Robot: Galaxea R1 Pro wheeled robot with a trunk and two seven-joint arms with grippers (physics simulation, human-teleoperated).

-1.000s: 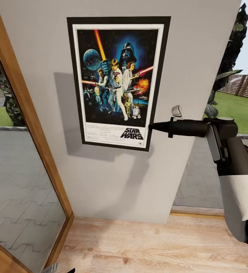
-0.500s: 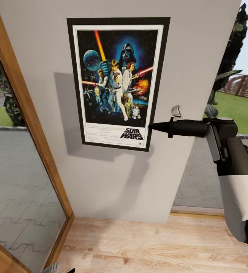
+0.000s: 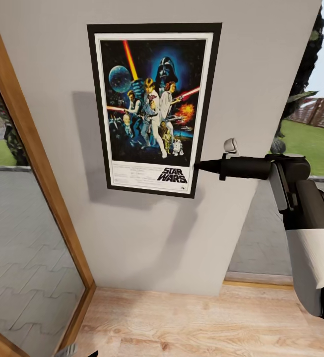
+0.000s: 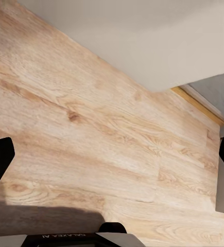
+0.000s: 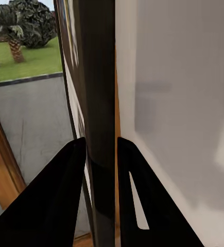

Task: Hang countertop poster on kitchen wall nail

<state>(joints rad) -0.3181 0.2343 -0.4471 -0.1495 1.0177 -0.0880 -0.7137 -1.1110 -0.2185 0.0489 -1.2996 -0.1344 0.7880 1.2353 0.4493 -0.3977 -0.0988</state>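
Observation:
The framed Star Wars poster (image 3: 154, 109) is held upright in front of the grey wall (image 3: 147, 238). My right gripper (image 3: 199, 167) reaches in from the right and is shut on the poster's right edge near the bottom corner. In the right wrist view its two black fingers (image 5: 65, 195) pinch the dark frame edge of the poster (image 5: 99, 77). No nail can be seen behind the poster. My left gripper (image 4: 112, 170) hangs low over the wood floor, open, with nothing between its fingers. The kitchen countertop is out of view.
A wooden-framed glass door (image 3: 37, 163) stands to the left of the wall. To the wall's right is a window onto paving and lawn (image 3: 310, 144). Light wood floor (image 3: 191, 322) runs up to the wall's base.
The whole view has shifted a little, so the wall's side edges sit slightly further right. The poster and my right gripper hold the same place.

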